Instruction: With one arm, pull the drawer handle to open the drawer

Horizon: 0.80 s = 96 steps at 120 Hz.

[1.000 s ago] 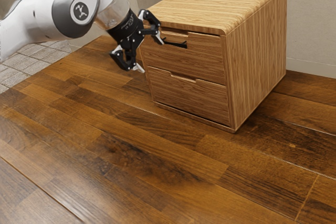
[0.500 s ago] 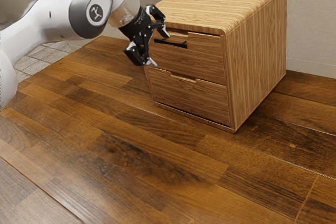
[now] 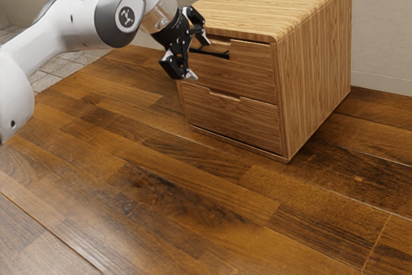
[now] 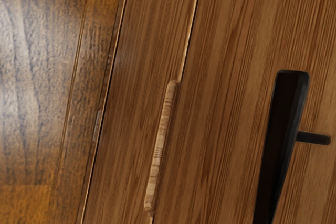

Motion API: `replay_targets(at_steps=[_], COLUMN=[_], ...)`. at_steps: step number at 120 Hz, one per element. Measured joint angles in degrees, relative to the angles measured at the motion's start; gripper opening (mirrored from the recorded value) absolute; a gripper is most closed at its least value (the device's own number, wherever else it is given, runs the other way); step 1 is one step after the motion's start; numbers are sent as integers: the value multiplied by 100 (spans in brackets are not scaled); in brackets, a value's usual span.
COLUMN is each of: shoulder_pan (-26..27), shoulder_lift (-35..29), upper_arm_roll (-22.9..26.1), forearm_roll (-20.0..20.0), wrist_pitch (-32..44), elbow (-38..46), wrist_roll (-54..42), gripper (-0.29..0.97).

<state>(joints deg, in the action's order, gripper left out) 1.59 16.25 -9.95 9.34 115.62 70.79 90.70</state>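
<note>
Dark plank floor (image 3: 161, 185) carries a wooden cabinet (image 3: 309, 62). The black handle (image 3: 215, 53) lies level across the top drawer (image 3: 248, 72), its long axis running along the drawer's width. One end is hidden behind the end effector (image 3: 198, 59), whose fingers are spread wide and hold nothing. I can't tell whether they touch it. The wrist view adds the handle's mounting post (image 4: 313, 138) and the lower drawer's wooden lip (image 4: 160, 145).

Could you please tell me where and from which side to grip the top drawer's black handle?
Probably the middle of the black handle, coming straight at the top drawer, one finger above, one below: the bar runs level across its front.
</note>
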Motion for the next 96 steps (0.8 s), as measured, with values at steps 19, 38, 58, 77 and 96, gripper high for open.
replay_targets(at_steps=[19, 38, 58, 77, 96], shoulder_pan=[-17, 1, 13, 31, 74], shoulder_lift=[154, 235, 258, 258, 242], upper_arm_roll=[-6, 0, -6, -7, -12], forearm_roll=[-4, -5, -13, -18, -18], wrist_pitch=[2, 2, 3, 3, 0], elbow=[-143, -159, -160, -155, -138], wrist_roll=[75, 133, 181, 217, 250], gripper=[68, 68, 68, 68, 65])
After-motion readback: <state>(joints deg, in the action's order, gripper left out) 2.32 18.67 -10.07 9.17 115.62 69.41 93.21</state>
